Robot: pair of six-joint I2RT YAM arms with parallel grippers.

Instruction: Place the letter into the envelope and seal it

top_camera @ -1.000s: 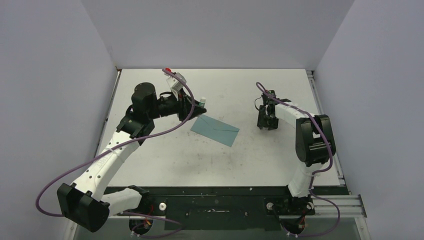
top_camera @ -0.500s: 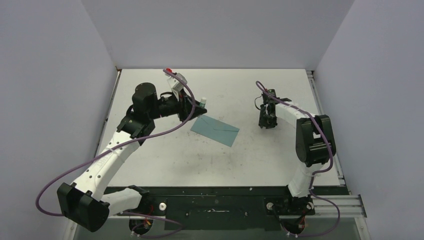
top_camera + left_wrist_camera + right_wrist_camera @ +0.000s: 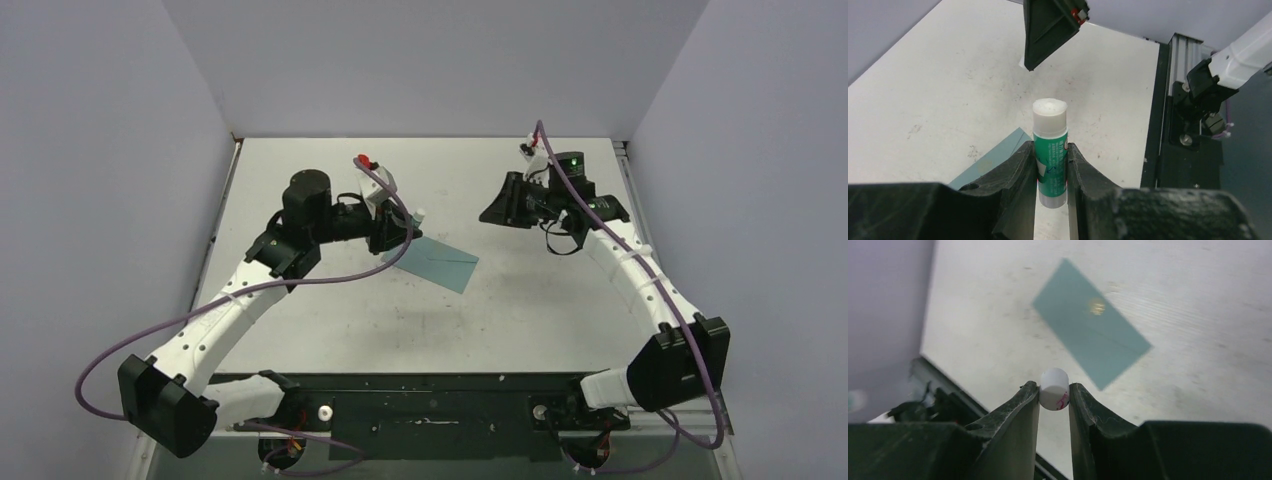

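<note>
The teal envelope (image 3: 432,262) lies flat on the table a little left of centre, and also shows in the right wrist view as the envelope (image 3: 1090,322) and in the left wrist view as the envelope (image 3: 993,162). The letter is hidden. My left gripper (image 3: 400,228) hovers over the envelope's far left corner. There my left gripper (image 3: 1050,150) is shut on a green glue stick (image 3: 1050,150) whose white tip points away from it. My right gripper (image 3: 490,212) hangs raised to the right, aimed left. Between the jaws of my right gripper (image 3: 1054,390) sits a small white cap (image 3: 1054,381) with a red mark.
A black strip (image 3: 430,400) with the arm bases runs along the near table edge. An aluminium rail (image 3: 625,165) borders the right side. Grey walls close in the table on the left, back and right.
My right gripper shut on the white cap, then lifted off the table at the right and swung to point left. My left gripper drifted slightly right with the glue stick.
</note>
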